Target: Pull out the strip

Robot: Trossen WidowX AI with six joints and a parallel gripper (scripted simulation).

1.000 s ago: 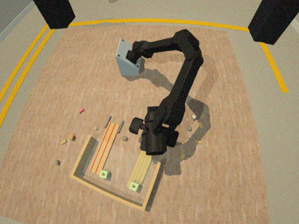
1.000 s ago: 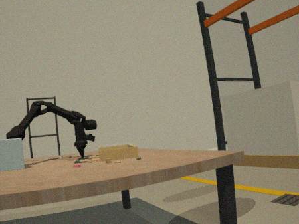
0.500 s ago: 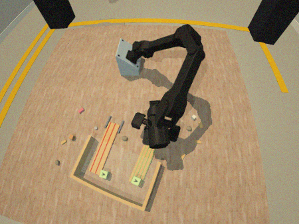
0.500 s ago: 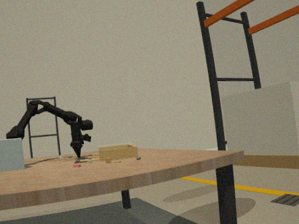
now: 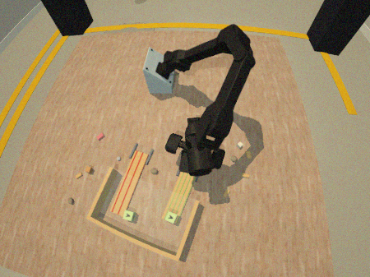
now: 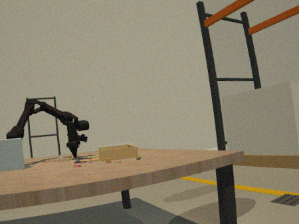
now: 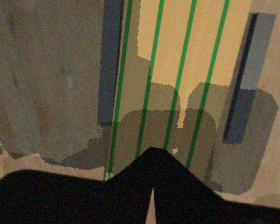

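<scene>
A strip with green lines [image 5: 179,196] [image 7: 172,45] runs between two low grey rails. A pale green cube with a dark mark [image 5: 171,218] is at its far end, seemingly on it. A second strip, with red lines [image 5: 130,182], lies to the left. Another pale green cube with a similar dark mark [image 5: 128,215] is at that strip's far end; whether it rests on the strip or beside it is unclear. My gripper [image 6: 75,157] [image 7: 155,155] is shut on the green-lined strip's near end, pointing down and pulling the strip out. In the top view the wrist hides the tips.
A low wooden wall [image 5: 133,237] [image 6: 117,153] encloses the far ends of the strips on three sides. Grey rails [image 5: 133,150] [image 7: 110,65] flank the strips' near ends. A red block [image 5: 100,136] [image 6: 77,166], an orange block [image 5: 89,169] and small pebbles lie around on the table.
</scene>
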